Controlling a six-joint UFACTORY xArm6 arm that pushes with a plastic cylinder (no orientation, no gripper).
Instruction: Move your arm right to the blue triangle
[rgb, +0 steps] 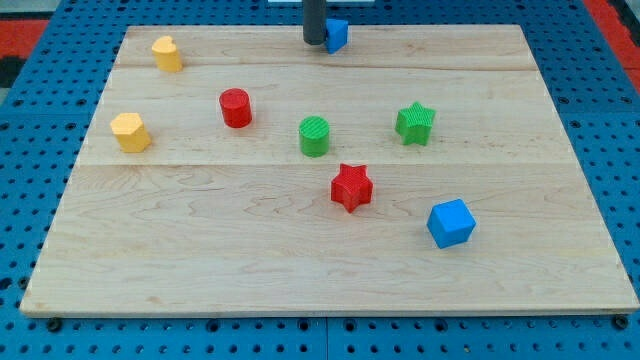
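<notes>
**Tip beside the blue triangle at the board's top edge**

My tip (314, 42) rests just left of the blue triangle (336, 34), apparently touching it. Across the wooden board (200, 250) lie two yellow blocks (167, 54) (131, 132), a red cylinder (236, 108), a green cylinder (314, 136), a green star (414, 123), a red star (351, 187) and a blue cube (451, 223).

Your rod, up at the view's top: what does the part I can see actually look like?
Only a short stretch shows: a straight, plain dark grey rod, round in section, no markings or cables visible. My tip is its blunt lower end. Above it the rod is cut off by the view's top edge, so the rest of the arm is out of sight.
</notes>
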